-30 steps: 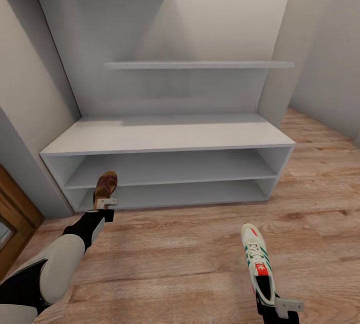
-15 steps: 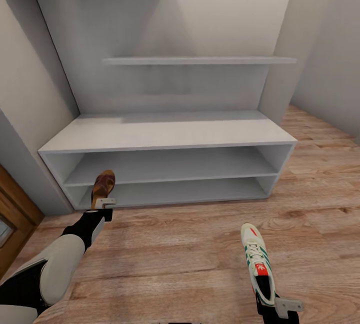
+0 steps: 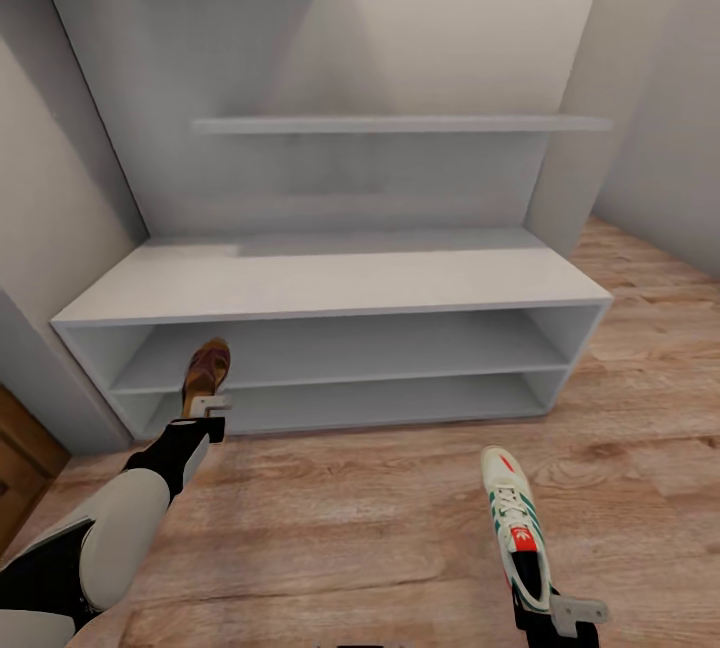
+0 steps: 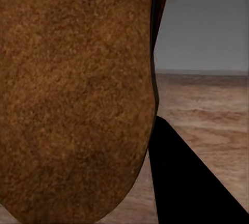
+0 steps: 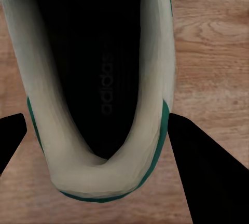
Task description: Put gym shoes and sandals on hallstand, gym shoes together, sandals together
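Observation:
In the head view my left gripper [image 3: 206,406] is shut on a brown sandal [image 3: 208,372], held toe-up in front of the left end of the hallstand's [image 3: 330,284] lower shelves. The left wrist view shows the sandal's brown sole [image 4: 78,94] close up beside one black finger [image 4: 187,182]. My right gripper [image 3: 542,600] is shut on the heel of a white gym shoe [image 3: 512,518] with green stripes, held above the corridor floor [image 3: 340,518] in front of the rack's right part. In the right wrist view the gym shoe's dark opening [image 5: 98,79] sits between the black fingers [image 5: 207,177].
The hallstand's bench top and its two low open shelves are bare. A floating shelf [image 3: 400,124] hangs above the bench. A brown wooden panel [image 3: 18,463] stands at the far left. Grey walls close in on the left and right.
The whole picture has shifted: the hallstand looks wider and closer, so the camera has moved towards it. Both grippers keep their shoes in the same place in view.

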Robot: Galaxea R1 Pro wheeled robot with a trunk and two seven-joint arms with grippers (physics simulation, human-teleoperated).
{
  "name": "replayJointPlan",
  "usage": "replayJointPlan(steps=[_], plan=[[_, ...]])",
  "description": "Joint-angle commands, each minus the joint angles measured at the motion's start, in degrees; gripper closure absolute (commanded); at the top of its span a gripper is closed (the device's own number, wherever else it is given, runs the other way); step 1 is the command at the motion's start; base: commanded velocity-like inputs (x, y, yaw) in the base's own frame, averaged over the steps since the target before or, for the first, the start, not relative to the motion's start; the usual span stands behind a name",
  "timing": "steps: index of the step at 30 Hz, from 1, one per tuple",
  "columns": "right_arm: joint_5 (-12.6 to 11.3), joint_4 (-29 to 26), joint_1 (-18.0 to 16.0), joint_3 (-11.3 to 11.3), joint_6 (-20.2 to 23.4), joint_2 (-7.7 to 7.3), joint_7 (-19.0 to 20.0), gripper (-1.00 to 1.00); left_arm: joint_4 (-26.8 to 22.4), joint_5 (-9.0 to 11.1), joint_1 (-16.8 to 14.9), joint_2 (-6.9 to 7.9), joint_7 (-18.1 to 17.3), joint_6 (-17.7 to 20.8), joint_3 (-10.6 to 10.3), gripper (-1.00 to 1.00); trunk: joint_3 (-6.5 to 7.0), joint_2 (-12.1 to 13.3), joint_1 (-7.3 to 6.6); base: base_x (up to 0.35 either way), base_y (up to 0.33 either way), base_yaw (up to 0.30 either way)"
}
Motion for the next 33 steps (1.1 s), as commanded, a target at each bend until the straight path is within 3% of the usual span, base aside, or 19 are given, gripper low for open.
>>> replayJointPlan(steps=[1, 14, 33], plan=[[0.55, 0.07, -0.04, -0.14, -0.16, 0.0, -0.36, 1.0, -0.07, -0.48, -0.03, -0.03, -0.06, 0.29, 0.2, 1.0, -0.05, -0.02, 0.02, 0.33, 0.0, 0.0], [0.55, 0.15, -0.05, -0.14, -0.07, 0.0, -0.36, 1.0, -0.15, -0.47, -0.03, 0.14, 0.0, 0.29, 0.45, 1.0, -0.05, -0.02, 0.02, 0.328, 0.049, 0.0], [0.55, 0.16, -0.05, -0.14, -0.07, 0.0, -0.36, 1.0, -0.16, -0.47, -0.03, 0.24, 0.0, 0.29, 0.49, 1.0, -0.05, -0.02, 0.02, 0.126, 0.093, 0.0]])
